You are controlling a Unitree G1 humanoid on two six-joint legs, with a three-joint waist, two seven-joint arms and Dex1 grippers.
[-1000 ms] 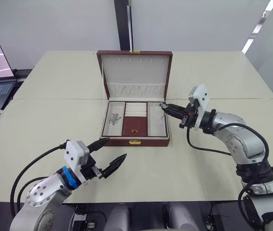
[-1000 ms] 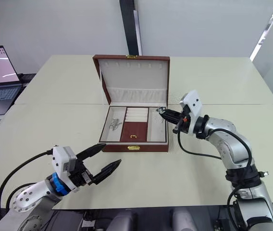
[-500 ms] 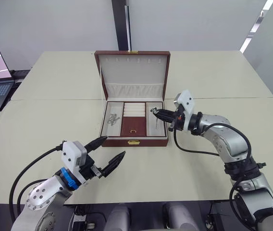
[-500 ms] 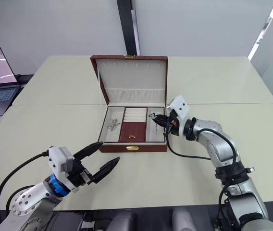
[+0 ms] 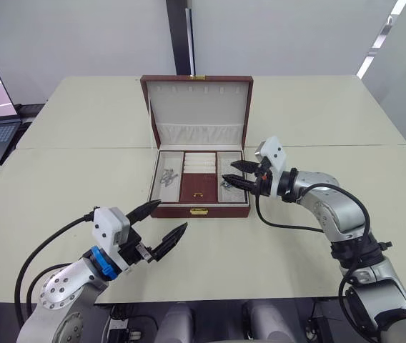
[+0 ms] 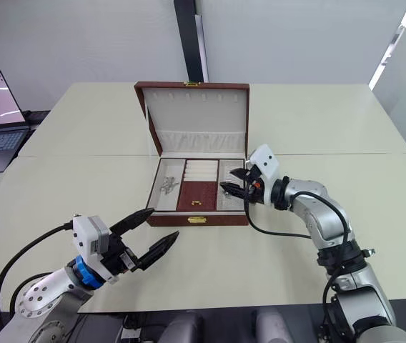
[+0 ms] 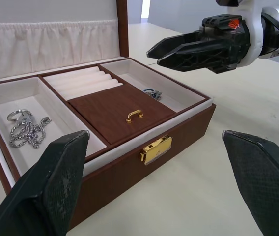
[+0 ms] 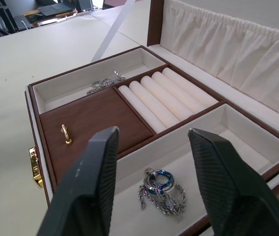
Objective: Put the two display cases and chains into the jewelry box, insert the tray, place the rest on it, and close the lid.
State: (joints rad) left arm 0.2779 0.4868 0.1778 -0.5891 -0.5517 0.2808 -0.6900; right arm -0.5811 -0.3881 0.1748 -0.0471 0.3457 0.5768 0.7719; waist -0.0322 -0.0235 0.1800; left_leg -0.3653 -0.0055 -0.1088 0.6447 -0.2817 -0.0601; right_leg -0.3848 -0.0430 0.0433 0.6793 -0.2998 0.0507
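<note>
Both arms are silver-grey metal with rounded joints and looped black cables; the left gripper (image 5: 159, 229) has a white block and blue collar, the right gripper (image 5: 231, 174) a white block, both with black textured fingers

Bright, even indoor light with soft shadows

A ceiling light strip (image 5: 382, 43) glows at the upper right; the table (image 5: 81, 186) shows only faint shadows, and the near fingertips (image 7: 56, 182) look slightly blurred.

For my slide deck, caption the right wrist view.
Open right gripper poised over a ringed chain lying in the tray's end section.
</note>
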